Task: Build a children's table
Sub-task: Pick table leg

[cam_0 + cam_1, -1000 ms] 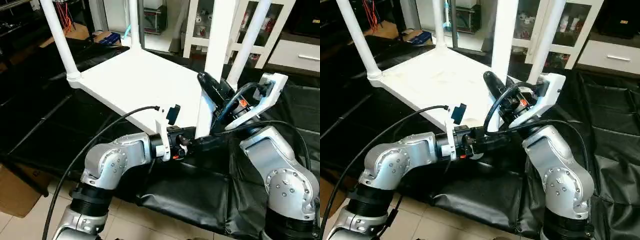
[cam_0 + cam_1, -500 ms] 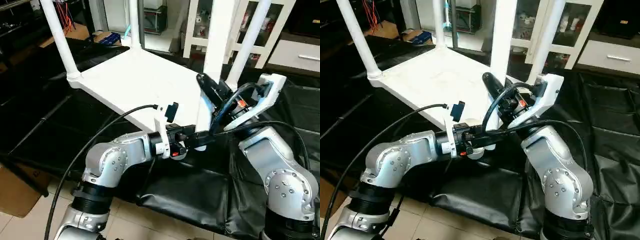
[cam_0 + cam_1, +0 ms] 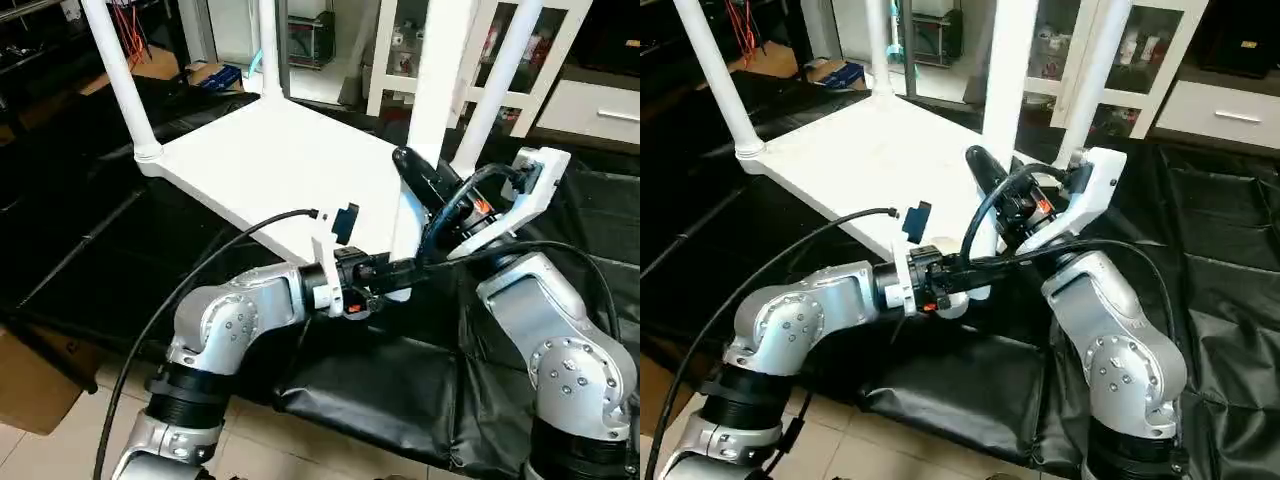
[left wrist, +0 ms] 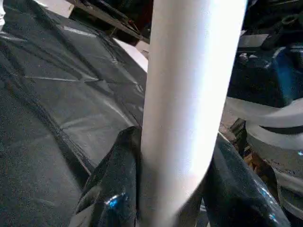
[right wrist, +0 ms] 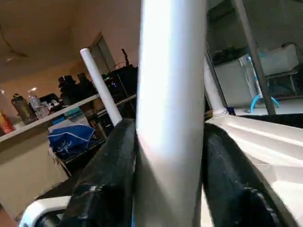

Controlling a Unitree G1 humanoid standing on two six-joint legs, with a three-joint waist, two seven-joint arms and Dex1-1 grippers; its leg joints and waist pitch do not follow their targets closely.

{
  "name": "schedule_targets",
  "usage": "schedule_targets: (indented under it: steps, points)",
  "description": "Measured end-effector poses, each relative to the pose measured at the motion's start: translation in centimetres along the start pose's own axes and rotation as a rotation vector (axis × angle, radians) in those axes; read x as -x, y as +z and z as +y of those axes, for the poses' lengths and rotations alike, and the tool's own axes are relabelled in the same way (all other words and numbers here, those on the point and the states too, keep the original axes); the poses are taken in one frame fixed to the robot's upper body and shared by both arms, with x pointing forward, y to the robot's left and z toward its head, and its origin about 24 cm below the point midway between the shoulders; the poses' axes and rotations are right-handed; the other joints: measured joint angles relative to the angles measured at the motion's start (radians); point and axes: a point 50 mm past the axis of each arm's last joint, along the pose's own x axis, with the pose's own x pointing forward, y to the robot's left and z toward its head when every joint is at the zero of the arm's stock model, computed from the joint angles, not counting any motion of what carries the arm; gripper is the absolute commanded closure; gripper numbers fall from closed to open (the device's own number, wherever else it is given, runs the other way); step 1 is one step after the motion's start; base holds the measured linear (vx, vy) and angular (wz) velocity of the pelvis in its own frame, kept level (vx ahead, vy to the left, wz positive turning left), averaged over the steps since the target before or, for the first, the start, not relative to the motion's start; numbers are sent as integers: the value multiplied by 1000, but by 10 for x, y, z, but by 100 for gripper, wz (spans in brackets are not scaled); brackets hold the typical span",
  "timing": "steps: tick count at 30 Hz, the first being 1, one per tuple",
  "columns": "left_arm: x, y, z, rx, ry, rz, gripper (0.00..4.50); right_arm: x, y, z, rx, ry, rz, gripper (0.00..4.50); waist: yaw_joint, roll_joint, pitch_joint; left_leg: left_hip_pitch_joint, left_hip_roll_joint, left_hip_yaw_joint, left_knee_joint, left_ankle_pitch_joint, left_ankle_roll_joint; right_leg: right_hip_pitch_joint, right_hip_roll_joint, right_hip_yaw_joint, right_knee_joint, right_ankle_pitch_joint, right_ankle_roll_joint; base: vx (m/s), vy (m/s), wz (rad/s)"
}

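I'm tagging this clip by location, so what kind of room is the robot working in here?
Probably a home-style room used as a workshop: a glass-door cabinet with small items on its shelves stands behind the tabletop, a cardboard box sits on the tiled floor, and black sheeting covers the work area.

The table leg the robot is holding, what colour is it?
White. The table leg shows best in the left wrist view, plain white between two black fingers.

tabletop: smooth white plastic | leg: same (slight sheen) | sheet: glossy black
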Motion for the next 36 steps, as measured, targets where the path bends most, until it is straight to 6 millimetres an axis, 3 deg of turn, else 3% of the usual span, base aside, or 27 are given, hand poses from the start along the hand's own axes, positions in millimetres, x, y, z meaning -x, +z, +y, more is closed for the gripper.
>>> schedule_targets:
  steps: [5, 11, 13, 15, 20, 22, 28, 36]
  points:
    - [18, 6, 10, -3, 68, -3, 308, 1, 12, -11, 85, -45, -25, 191, -1, 0, 0, 0, 0, 0, 1, 1, 0, 0, 0, 0, 1, 0, 0, 0, 0, 0]
    - [24, 10, 12, -1, 77, -19, 312, -2, 30, -24, 132, -89, -69, 141, 2, 0, 0, -1, 0, 0, 2, 2, 1, 0, 0, 0, 1, 1, 0, 0, 0, 0]
    - [24, 13, 12, -7, 73, -19, 312, -1, 41, -32, 218, -118, -75, 132, 3, 0, 0, -1, 0, 0, 2, 2, 2, 0, 0, 0, 2, 1, 0, 0, 0, 0]
    - [28, 14, 13, -12, 72, -4, 313, 1, 56, -41, 452, -138, -43, 102, 4, 1, 0, -2, -1, 0, 4, 2, 2, 0, -1, 0, 2, 1, 0, 0, 0, 0]
    - [49, 15, 19, -19, 99, 83, 313, -11, 101, -48, 1335, -45, 96, 73, -6, 4, -1, -1, 0, 0, 6, 2, 2, 0, 0, 0, 6, 1, 1, 0, 0, 0]
    - [50, 12, 19, -28, 88, 124, 313, -21, 109, -48, 1531, 2, 129, 69, -10, 4, -1, -1, 0, 0, 9, 2, 2, -1, 0, -1, 9, 1, 0, 0, 0, 0]
    - [51, 3, 19, -47, 80, 244, 313, -42, 121, -51, 1886, 109, 166, 69, -25, -1, 3, -3, 1, -1, 17, 2, 2, -1, -1, -1, 15, 1, 0, 0, 0, 0]
    - [50, -6, 15, -67, 47, 353, 313, -52, 113, -69, 2032, 181, 232, 69, -29, -11, 9, -6, 4, 0, 25, 0, 5, -1, 0, -1, 17, 2, -2, 0, 0, 0]
